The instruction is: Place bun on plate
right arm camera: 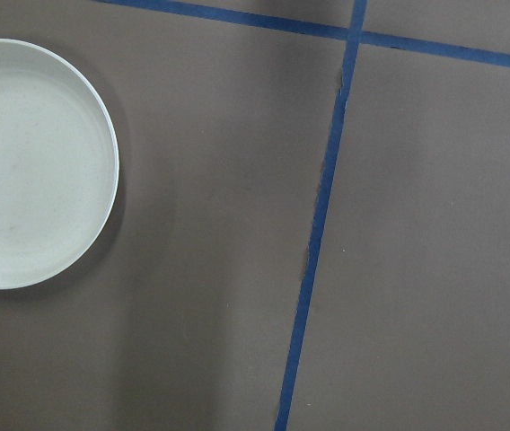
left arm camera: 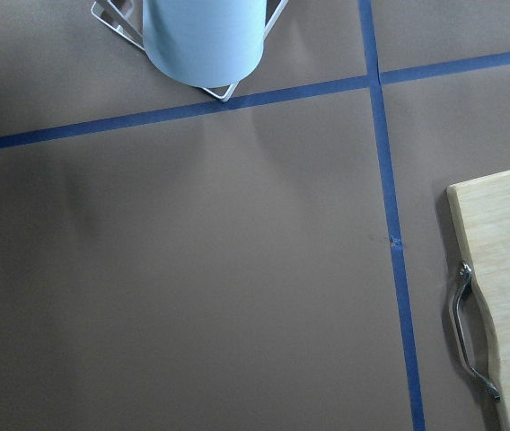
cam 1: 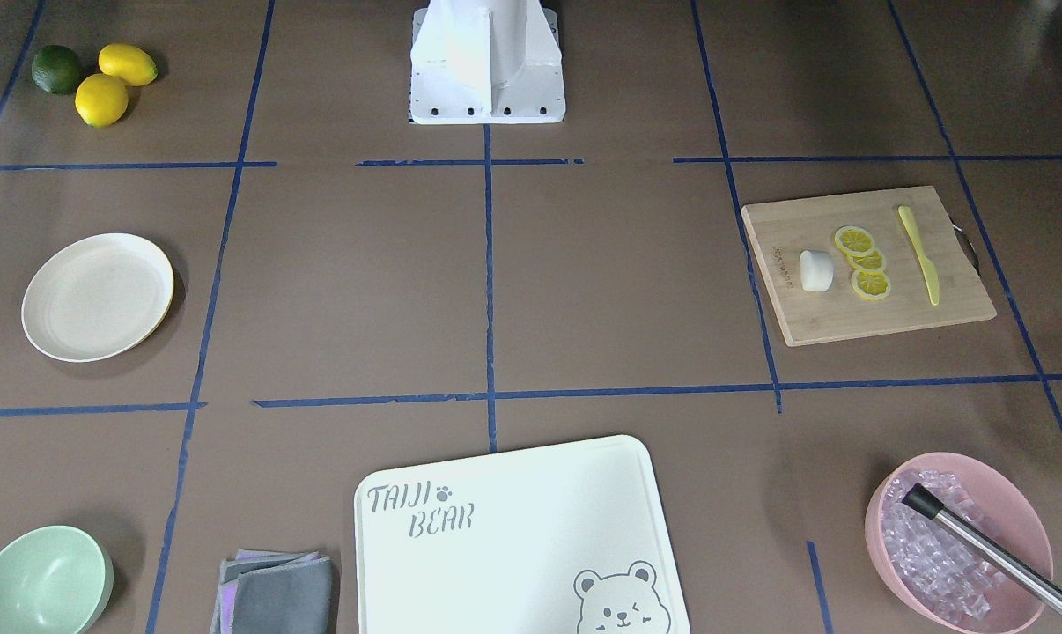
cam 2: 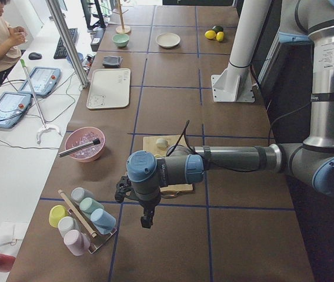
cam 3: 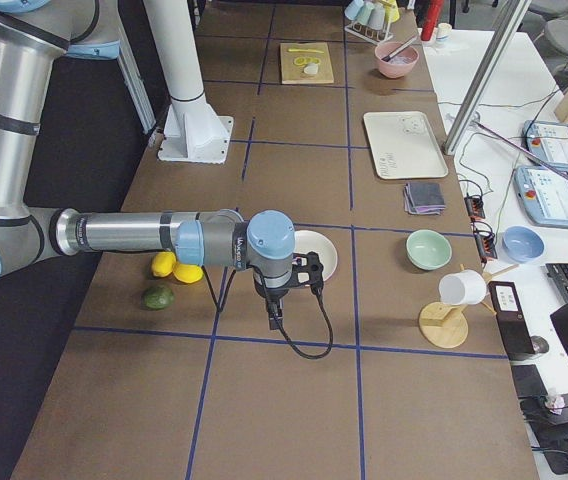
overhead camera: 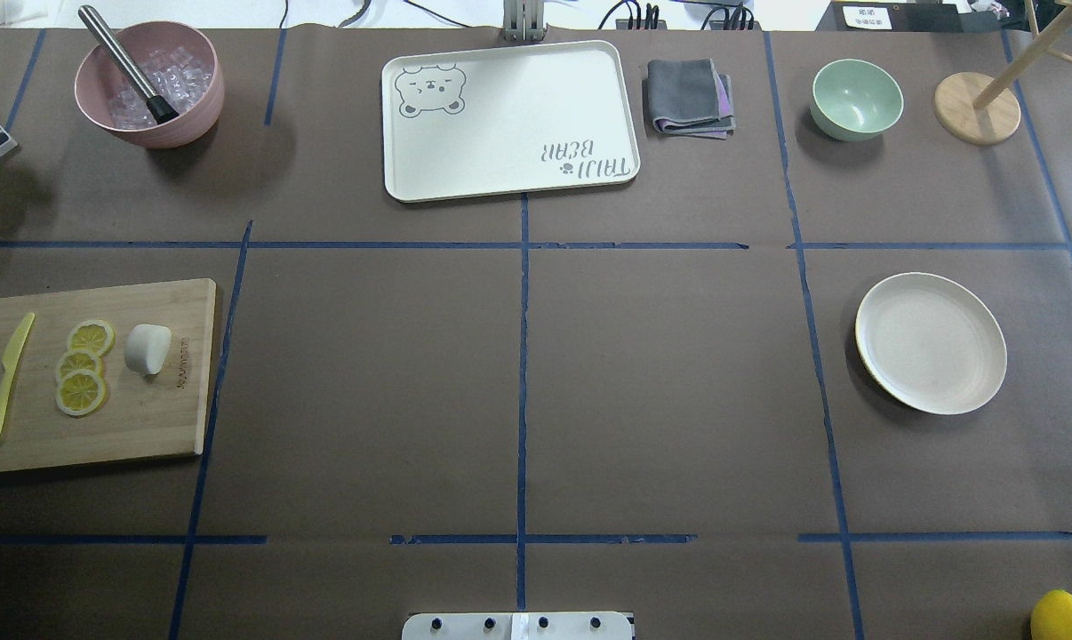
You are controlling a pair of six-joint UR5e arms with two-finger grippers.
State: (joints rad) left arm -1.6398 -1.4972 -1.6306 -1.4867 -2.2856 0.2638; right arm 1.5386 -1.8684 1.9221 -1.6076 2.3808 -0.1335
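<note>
The bun (overhead camera: 148, 348) is a small white lump lying on a wooden cutting board (overhead camera: 145, 418) at the table's left, beside three lemon slices (overhead camera: 81, 366). It also shows in the front view as the bun (cam 1: 815, 269). The empty cream plate (overhead camera: 931, 342) sits far across the table on the right, and the right wrist view catches the plate (right arm camera: 30, 162) at its left edge. Neither gripper appears in the overhead or front views. The left gripper (cam 2: 122, 189) hangs near the board's outer end, the right gripper (cam 3: 311, 268) beside the plate. Both are open.
A yellow knife (overhead camera: 7, 378) lies on the board. At the far side stand a pink bowl of ice (overhead camera: 149, 84), the bear-printed board (overhead camera: 509, 120), a folded cloth (overhead camera: 689, 98) and a mint bowl (overhead camera: 856, 98). Lemons and a lime (cam 1: 99, 75) sit near the robot's right. A cup rack (cam 2: 82, 220) stands off the left end.
</note>
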